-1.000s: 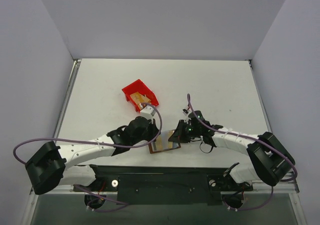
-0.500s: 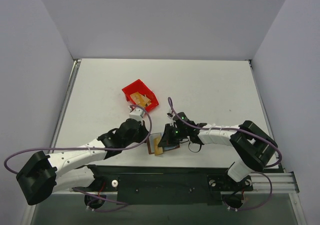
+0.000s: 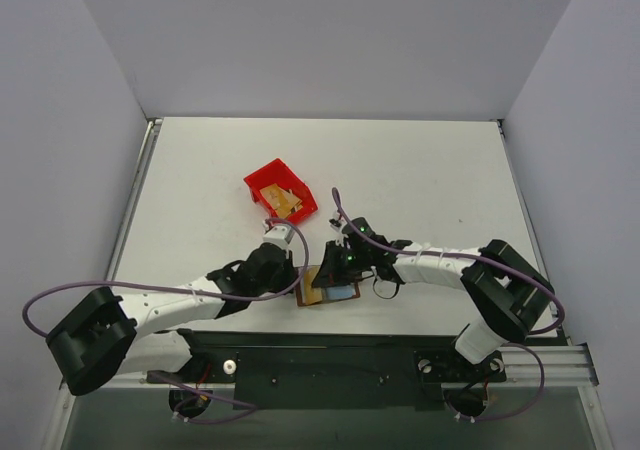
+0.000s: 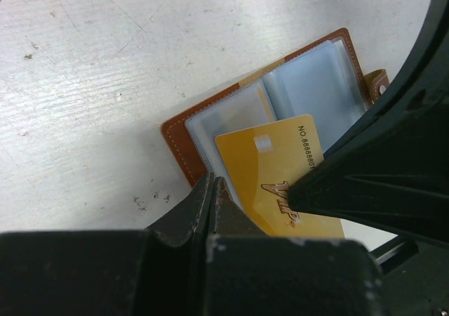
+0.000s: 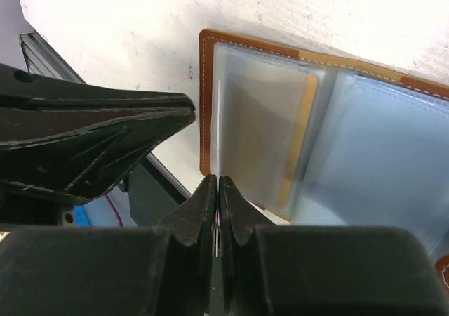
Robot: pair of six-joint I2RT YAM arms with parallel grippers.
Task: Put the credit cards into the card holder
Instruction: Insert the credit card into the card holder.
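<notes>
The card holder [image 3: 343, 293] lies open on the table, brown with light blue pocket panels; it also shows in the left wrist view [image 4: 312, 84] and the right wrist view [image 5: 379, 133]. My right gripper [image 3: 331, 269] is shut on a gold credit card [image 4: 270, 168] marked VIP and holds it tilted over the holder's left pockets. In the right wrist view this card shows edge-on [image 5: 218, 130] between my jaws [image 5: 218, 182]. Another gold card [image 5: 298, 144] sits inside a pocket. My left gripper [image 4: 212, 182] is shut, its tip at the holder's outer left edge.
A red plastic bin [image 3: 270, 181] stands behind the holder, with more gold cards [image 3: 288, 203] in it. The black base rail [image 3: 330, 355] runs just in front of the holder. Both arms crowd the holder from either side.
My right gripper has moved left with the card, across the holder to over its left pockets. The holder, tilted half a second ago, now lies flat. My left gripper has moved down to its left edge.
</notes>
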